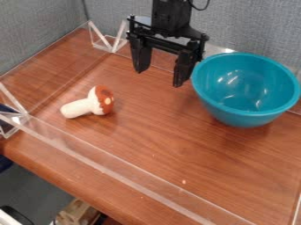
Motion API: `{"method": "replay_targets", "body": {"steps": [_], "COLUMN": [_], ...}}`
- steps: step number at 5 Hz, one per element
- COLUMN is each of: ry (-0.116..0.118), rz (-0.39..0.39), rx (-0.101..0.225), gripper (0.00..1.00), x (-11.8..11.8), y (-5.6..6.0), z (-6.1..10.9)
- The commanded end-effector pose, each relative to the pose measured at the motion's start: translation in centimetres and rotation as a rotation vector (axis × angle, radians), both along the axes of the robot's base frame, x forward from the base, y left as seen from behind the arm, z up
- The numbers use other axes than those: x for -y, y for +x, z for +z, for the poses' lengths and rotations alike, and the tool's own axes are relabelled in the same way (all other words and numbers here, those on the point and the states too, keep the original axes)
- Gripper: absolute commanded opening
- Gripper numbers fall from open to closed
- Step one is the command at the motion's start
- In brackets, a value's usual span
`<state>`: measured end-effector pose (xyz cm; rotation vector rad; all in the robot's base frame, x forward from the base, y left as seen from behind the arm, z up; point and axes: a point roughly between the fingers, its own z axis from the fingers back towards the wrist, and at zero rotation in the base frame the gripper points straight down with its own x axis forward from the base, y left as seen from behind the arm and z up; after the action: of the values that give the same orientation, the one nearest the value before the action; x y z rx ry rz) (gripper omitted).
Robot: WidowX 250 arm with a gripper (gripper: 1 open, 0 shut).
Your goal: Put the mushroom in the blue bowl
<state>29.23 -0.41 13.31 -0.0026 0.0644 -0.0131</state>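
The mushroom (90, 105) lies on its side on the wooden table at the left, cream stem pointing left, reddish-brown cap to the right. The blue bowl (245, 87), teal and glossy, stands at the right with nothing visible inside. My gripper (161, 70) hangs above the table near the back, between the two, just left of the bowl's rim. Its black fingers (140, 58) point down, spread apart, with nothing between them. The mushroom is well to the front left of the gripper.
A low clear plastic wall (141, 180) runs along the table's front edge and the left side. Grey panel behind the table. Bare wood (177, 132) stretches between mushroom and bowl.
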Motion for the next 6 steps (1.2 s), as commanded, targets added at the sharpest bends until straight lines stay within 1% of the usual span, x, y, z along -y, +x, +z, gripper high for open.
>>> {"method": "replay_targets", "body": {"steps": [1,2,3,4,5,6], "ry": [-0.001,0.000,0.007,0.018,0.026,0.033], "rz": [-0.010,-0.044,-0.079,-0.128,-0.209,-0.267], "rx": [-0.016,-0.030,-0.028,-0.015,-0.006,-0.015], "gripper": [1.00,1.00,1.00,1.00,1.00,1.00], "x": [-0.1,-1.7,-4.2,-7.3,-10.0,-12.0], "y": [-0.1,-0.7,-1.5,-2.3,-3.1,-2.6], "z": [-0.6,-1.3,-1.5,-1.7,-2.1,-3.1]}}
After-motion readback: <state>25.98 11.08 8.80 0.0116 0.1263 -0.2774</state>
